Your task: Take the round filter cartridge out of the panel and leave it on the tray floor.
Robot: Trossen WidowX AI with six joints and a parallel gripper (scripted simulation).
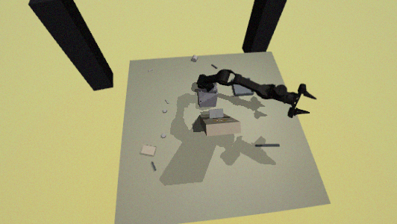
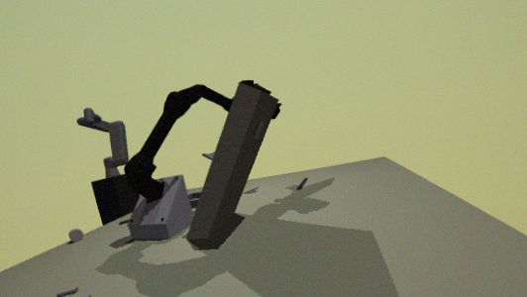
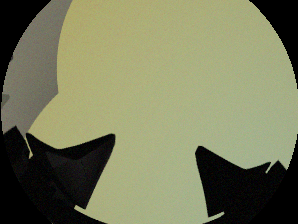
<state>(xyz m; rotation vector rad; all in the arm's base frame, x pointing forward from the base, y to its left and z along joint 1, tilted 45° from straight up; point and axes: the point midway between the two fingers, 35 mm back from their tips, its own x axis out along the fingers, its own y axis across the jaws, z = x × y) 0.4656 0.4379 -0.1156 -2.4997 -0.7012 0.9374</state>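
Cartridge unseen, panel [image 1: 221, 125] top view, fingers spread wrist view

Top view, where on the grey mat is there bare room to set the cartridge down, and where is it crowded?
The widest bare stretch is the mat's near end, below the dark rod and tan tile. The far-left corner, near the small cylinder, is fairly open. It is crowded mid-mat around the tan panel box and arm base. The open end effector hangs past the right edge.
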